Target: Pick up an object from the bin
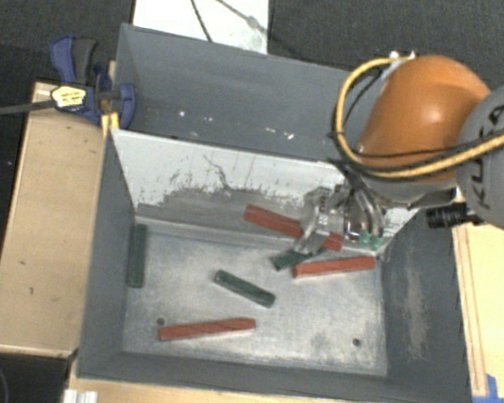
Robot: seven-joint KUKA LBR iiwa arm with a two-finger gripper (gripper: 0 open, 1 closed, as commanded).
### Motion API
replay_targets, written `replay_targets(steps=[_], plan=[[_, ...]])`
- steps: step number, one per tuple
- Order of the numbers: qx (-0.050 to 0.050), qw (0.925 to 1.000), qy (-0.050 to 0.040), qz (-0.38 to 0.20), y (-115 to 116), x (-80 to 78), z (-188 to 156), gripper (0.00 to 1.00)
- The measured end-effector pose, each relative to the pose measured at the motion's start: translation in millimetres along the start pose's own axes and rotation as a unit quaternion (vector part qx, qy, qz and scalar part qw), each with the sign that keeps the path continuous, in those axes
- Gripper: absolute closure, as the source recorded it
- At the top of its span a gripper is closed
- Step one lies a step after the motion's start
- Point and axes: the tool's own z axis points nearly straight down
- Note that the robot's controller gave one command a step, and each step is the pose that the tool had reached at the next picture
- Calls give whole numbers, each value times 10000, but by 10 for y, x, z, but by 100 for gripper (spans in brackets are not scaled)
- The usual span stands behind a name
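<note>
Lying by the left wall of the bin (pixel 249 100) is the left green stick (pixel 134 255). Next come the front red stick (pixel 206 328) and the middle green stick (pixel 243 287). Farther right, the back red stick (pixel 270 219) lies by the back wall. The right red stick (pixel 336 267) and a small green bit (pixel 281 261) are close by. The gripper (pixel 319 227) is down low at the back red stick's right end. Nobody can tell if it is open or closed. It looks like the grabbing step. Next it must pinch just one stick and lift it straight up.
</note>
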Motion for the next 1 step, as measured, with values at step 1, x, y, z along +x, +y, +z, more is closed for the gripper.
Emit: replay_targets(steps=[1], plan=[[4,9845,57,-1754,-257,294,39,100]])
